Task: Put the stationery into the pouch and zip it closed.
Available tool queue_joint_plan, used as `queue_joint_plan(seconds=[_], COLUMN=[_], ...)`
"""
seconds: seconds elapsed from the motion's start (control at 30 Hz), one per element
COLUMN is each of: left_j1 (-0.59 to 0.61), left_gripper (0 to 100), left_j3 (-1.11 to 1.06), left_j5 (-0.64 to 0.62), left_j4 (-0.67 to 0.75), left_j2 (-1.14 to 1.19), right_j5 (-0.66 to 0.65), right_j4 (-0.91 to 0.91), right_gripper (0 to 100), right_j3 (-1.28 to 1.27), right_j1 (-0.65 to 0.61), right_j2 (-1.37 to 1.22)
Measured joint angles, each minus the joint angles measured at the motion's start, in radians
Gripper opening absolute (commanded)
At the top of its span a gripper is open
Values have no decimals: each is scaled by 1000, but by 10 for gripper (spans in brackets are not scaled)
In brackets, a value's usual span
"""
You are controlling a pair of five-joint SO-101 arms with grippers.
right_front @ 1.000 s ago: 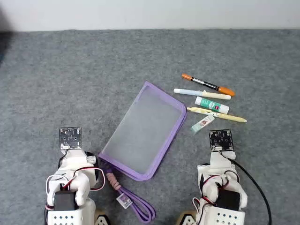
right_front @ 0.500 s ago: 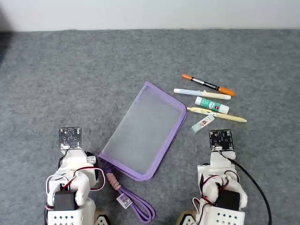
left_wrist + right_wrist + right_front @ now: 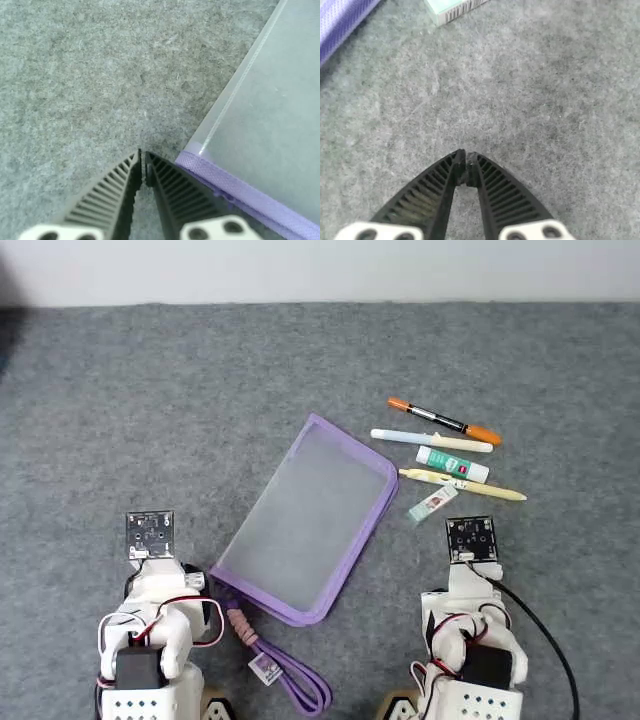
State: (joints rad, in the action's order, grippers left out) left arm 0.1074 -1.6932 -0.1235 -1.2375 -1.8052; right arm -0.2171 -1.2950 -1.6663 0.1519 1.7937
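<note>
Nothing is packed yet: the pouch [image 3: 305, 525] lies flat on the desk, the stationery [image 3: 452, 462] just beside its right edge. Left end effector [image 3: 142, 156] and right end effector [image 3: 466, 156] are both pinched together, empty. Next, the right one probably must part and reach the nearest item

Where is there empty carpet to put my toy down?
The grey mat is bare left of the pouch and behind it, toward the white wall. Crowded: the stationery right beside the pouch, and the purple strap at the pouch's near corner.
</note>
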Motion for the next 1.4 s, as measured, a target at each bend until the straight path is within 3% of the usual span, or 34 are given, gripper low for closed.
queue_joint_plan(seconds=[1.4], left_j1=[0], left_gripper=[14], left_j3=[0], left_j5=[0], left_j4=[0], left_j2=[0], right_j5=[-3], right_j4=[0], right_gripper=[11], right_j3=[0], right_j1=[-23], right_j2=[0])
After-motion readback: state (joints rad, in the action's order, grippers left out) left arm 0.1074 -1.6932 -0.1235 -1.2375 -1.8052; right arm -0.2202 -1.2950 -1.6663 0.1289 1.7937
